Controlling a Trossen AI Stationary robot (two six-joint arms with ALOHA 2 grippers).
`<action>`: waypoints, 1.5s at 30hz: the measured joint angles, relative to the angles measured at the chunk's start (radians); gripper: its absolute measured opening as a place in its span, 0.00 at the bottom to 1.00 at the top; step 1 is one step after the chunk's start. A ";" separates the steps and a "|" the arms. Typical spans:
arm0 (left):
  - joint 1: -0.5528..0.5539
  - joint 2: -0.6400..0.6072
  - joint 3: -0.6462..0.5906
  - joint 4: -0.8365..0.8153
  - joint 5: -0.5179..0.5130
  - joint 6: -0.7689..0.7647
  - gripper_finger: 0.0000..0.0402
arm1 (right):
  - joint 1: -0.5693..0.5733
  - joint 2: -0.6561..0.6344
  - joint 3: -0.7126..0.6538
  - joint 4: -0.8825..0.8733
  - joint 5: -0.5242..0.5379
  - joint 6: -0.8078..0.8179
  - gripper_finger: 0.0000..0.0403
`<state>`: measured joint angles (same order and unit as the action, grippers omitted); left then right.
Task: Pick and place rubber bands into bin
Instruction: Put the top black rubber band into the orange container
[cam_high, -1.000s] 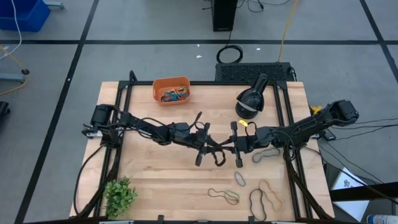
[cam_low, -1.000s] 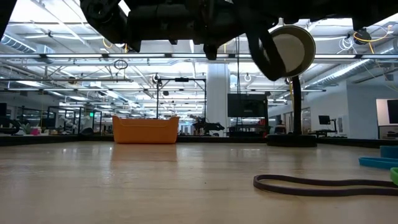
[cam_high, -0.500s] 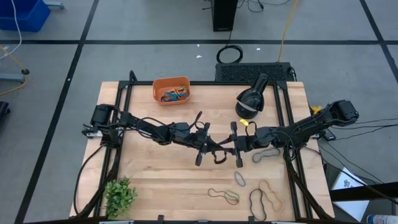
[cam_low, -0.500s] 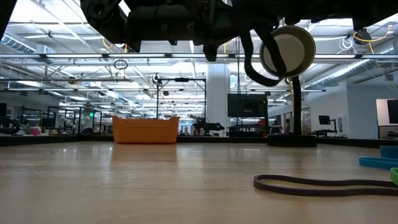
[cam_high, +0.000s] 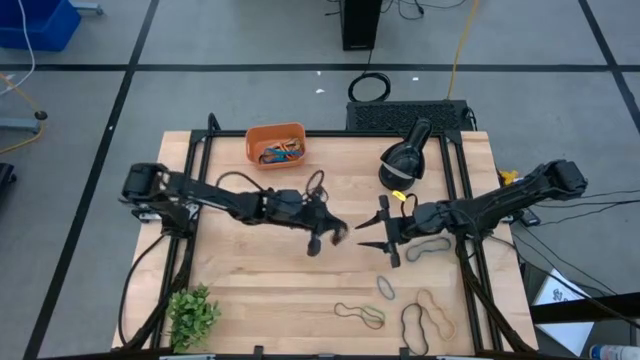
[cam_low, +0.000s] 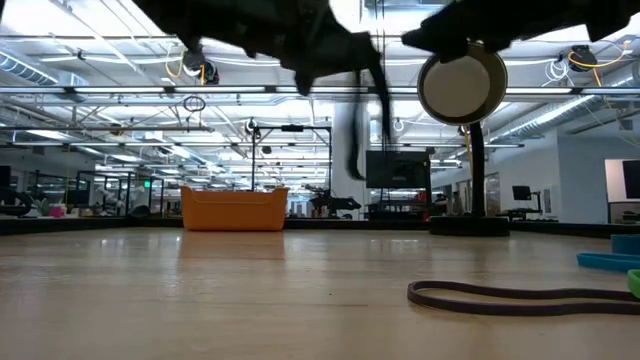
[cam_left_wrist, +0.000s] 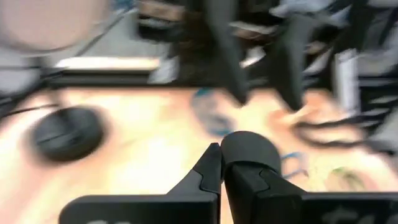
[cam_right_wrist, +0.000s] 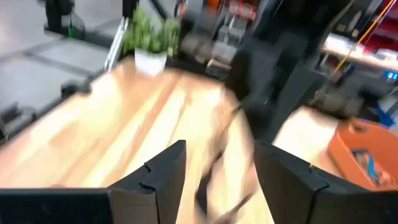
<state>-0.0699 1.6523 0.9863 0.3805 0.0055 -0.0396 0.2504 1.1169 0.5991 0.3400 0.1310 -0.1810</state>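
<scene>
High view, left hand: the left hand (cam_high: 325, 238) hangs over mid-table, fingers pressed together, and a dark band (cam_high: 338, 232) looks pinched at its tip, though it is too thin to be sure.
High view, right hand: the right hand (cam_high: 385, 232) sits just across from it, fingers spread wide, nothing between them.
High view, bin: the orange bin (cam_high: 254, 138) stands at the far edge of the table (cam_high: 250, 290), well apart from both hands, with a heap of coloured rubber bands (cam_high: 282, 151) already inside.
High view, leftovers: a dark band (cam_high: 428, 248) lies beside the right arm, and several more loops (cam_high: 400, 312) lie near the front edge.
High view, bystanders: a black desk lamp (cam_high: 403, 160) stands at the back right, a small potted plant (cam_high: 193, 313) at the front left corner.
Low view: the bin (cam_low: 233, 209) shows far across the boards; one dark band (cam_low: 520, 297) lies flat close by; both arms blur overhead, and a dark strand (cam_low: 355, 150) dangles beneath them.
Left wrist view: the left fingers (cam_left_wrist: 249, 158) meet tip to tip; what they hold is not readable here.
Right wrist view: the right fingers (cam_right_wrist: 163, 168) stand well apart with a blurred dark strand and the table showing beyond them, the bin (cam_right_wrist: 367, 149) off at the edge.
Progress: partly done, by my reading; a pile is binned, one band seems to be in the left hand, and at least five are left on the table.
</scene>
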 joint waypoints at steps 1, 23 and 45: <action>0.001 -0.033 0.000 -0.065 -0.047 0.010 0.03 | 0.000 -0.014 0.000 -0.039 0.000 0.003 0.46; 0.466 -0.219 -0.001 -0.637 -0.382 -0.076 0.02 | 0.000 -0.075 0.000 -0.510 0.081 0.252 0.46; 0.662 -0.063 0.000 -0.601 -0.348 -0.067 0.06 | 0.000 -0.075 0.000 -0.516 0.074 0.367 0.45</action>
<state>0.5918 1.5898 0.9863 -0.2202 -0.3420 -0.1069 0.2508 1.0416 0.5991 -0.1760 0.2047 0.1862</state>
